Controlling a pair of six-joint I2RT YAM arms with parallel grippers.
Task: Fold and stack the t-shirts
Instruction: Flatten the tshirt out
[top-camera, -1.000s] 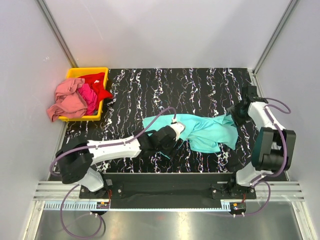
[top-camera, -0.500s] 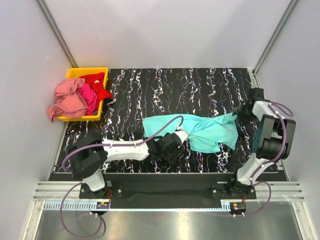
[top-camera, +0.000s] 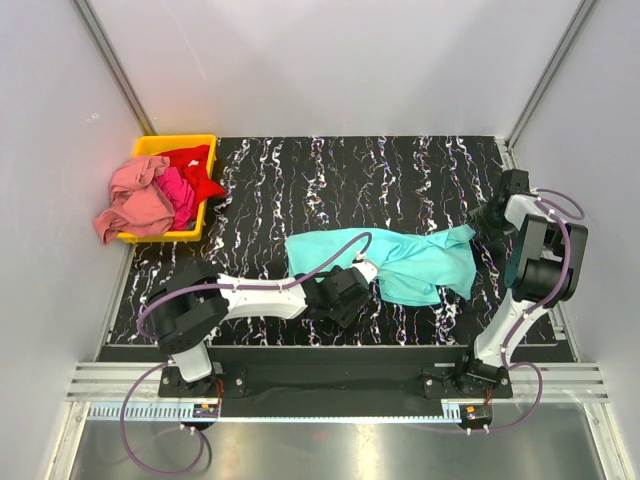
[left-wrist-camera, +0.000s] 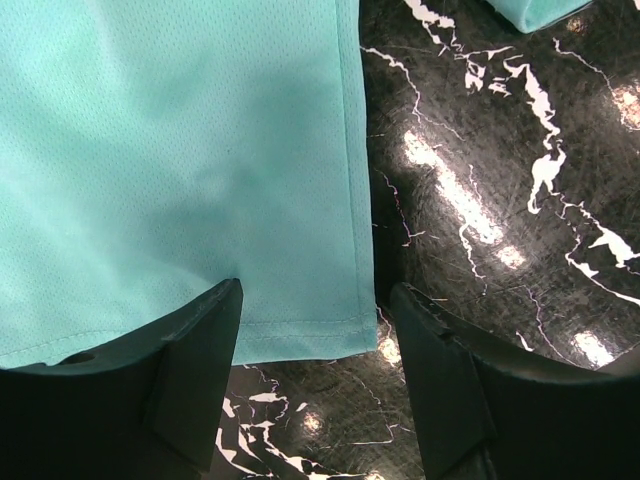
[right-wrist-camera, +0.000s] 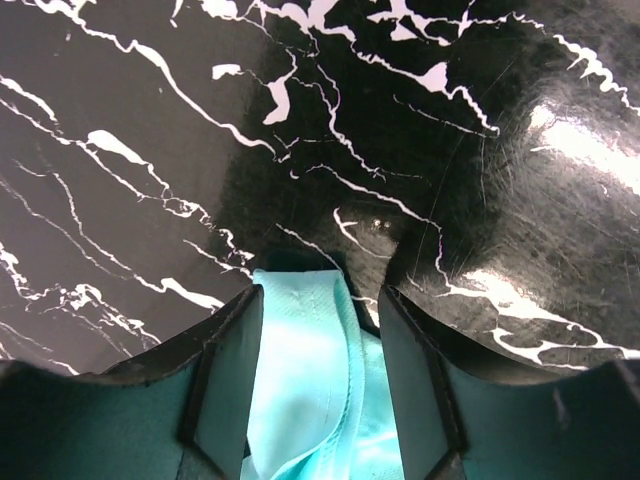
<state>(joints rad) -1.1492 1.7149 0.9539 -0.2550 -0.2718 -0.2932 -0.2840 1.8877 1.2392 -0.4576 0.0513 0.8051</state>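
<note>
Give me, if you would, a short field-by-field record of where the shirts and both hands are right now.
Teal t-shirt: lying on the table, rumpled, not neatly folded
Left hand: open, fingers astride a hem corner of that shirt
Right hand: teal cloth between its fingers; grip unclear
Yellow bin: far left, holding pink t-shirt, magenta t-shirt, red t-shirt; pink one drapes over the rim
Stack: none yet

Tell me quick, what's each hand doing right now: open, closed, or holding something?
Left hand: open, turquoise t-shirt hem lying loose between its fingers.
Right hand: t-shirt edge between its fingers; grip cannot be told.
</note>
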